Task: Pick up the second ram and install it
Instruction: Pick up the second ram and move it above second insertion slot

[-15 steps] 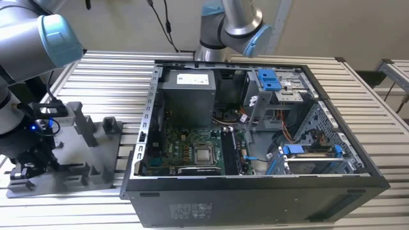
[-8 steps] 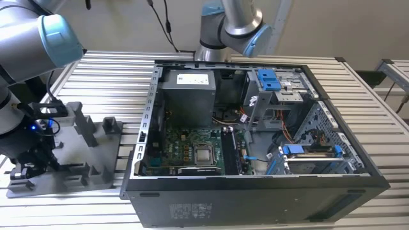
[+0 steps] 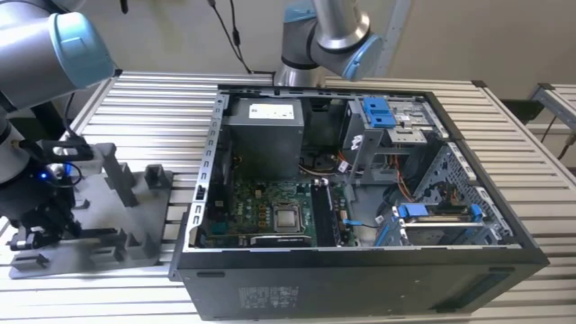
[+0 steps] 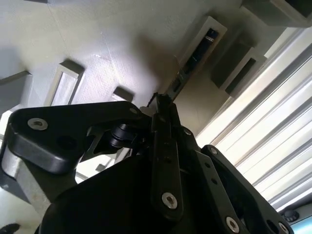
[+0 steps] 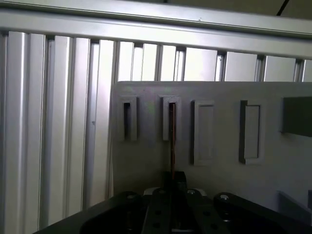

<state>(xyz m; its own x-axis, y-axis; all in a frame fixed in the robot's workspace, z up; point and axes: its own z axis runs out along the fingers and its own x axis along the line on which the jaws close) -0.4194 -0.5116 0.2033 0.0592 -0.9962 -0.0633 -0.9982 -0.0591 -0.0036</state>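
Ram: thin dark memory stick (image 5: 172,129), on edge in grey plastic tray (image 5: 146,161) slot, right at tip of end effector (image 5: 173,179)
Grip: can't tell if clamped tbh
Handling: likely light, stiff, fragile; hold by flat faces

A plain cream wall (image 3: 162,34) stands behind, evenly lit, with black cables (image 3: 236,35) hanging down it. In front spreads a table (image 3: 153,94) of pale aluminium slats, softly glinting; a second slatted frame (image 3: 560,101) shows at the exterior view's right edge
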